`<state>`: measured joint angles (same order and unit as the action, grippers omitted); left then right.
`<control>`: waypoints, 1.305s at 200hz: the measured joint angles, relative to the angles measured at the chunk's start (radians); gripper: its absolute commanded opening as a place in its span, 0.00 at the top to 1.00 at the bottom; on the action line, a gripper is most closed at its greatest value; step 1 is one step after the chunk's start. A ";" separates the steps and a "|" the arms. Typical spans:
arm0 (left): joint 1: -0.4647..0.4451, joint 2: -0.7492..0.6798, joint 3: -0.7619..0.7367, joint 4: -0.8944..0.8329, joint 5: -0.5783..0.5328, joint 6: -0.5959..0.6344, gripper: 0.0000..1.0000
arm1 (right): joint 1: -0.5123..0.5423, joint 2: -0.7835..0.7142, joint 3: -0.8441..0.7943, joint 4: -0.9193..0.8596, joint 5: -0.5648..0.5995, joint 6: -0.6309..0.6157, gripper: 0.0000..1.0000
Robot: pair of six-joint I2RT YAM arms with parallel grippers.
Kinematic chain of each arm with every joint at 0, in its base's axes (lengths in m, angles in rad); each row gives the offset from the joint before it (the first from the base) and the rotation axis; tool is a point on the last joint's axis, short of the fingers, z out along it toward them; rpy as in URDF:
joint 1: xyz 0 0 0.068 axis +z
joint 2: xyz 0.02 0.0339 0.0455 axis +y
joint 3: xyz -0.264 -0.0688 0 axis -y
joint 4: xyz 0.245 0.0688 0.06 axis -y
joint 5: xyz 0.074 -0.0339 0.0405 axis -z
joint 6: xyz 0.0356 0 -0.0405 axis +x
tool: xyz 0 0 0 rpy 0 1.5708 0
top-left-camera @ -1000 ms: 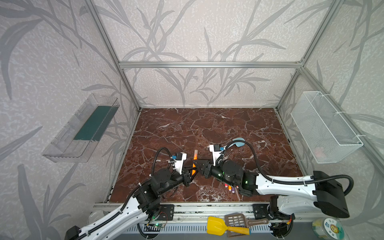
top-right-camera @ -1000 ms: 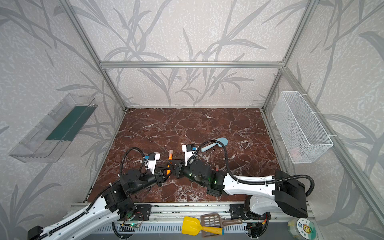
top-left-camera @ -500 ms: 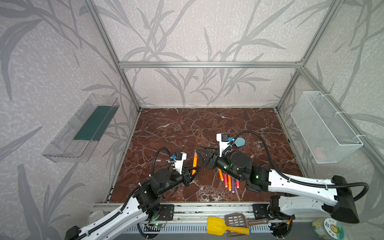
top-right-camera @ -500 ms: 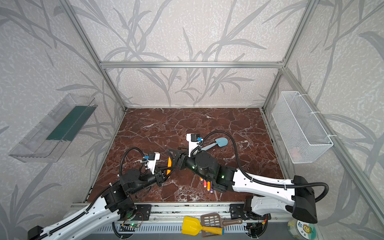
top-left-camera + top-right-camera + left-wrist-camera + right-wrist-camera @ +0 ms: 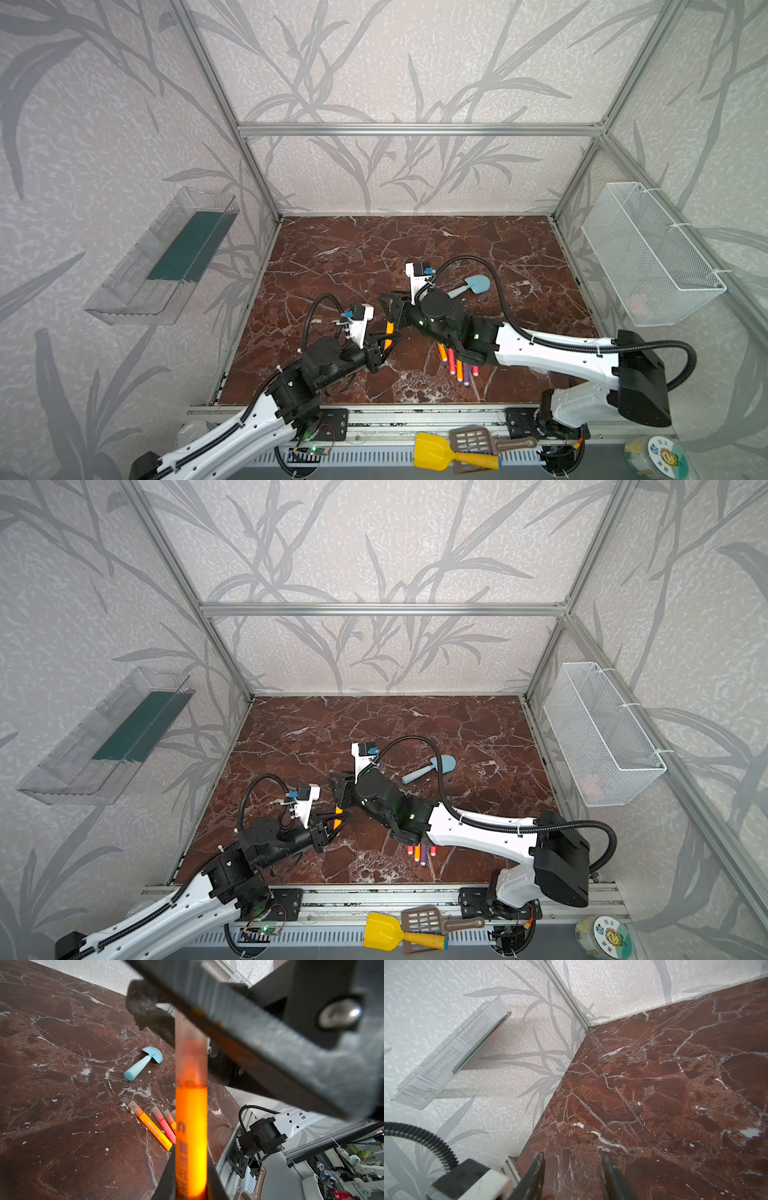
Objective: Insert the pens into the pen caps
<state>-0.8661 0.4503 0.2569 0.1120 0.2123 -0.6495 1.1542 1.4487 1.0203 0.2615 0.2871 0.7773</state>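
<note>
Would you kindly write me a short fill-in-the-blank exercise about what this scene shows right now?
1. The left gripper is shut on an ___ pen.
2. A translucent ___ covers that pen's tip.
3. The toy shovel on the table is light ___.
4. Of the pens lying on the table, only one is ___.
Missing words: orange, cap, blue, purple.

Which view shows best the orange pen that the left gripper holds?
The left wrist view: the orange pen fills the middle, its pale cap clearly on. Both top views show only a short orange strip of it. The right wrist view misses it.
</note>
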 measured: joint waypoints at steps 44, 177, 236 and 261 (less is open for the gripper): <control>0.000 -0.001 0.003 0.000 -0.002 0.005 1.00 | -0.003 0.012 0.011 0.001 -0.017 0.013 0.94; 0.053 0.114 0.204 -0.166 0.088 0.148 1.00 | 0.087 -0.076 -0.074 0.142 0.185 -0.011 1.00; 0.044 0.178 0.265 -0.289 0.011 0.254 1.00 | 0.121 -0.018 -0.064 0.129 0.364 0.064 1.00; 0.065 0.183 0.265 -0.302 0.045 0.250 1.00 | 0.121 -0.010 -0.087 0.171 0.364 0.062 1.00</control>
<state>-0.8009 0.6338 0.5217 -0.1898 0.2577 -0.3992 1.2755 1.4391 0.9337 0.4320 0.6510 0.8394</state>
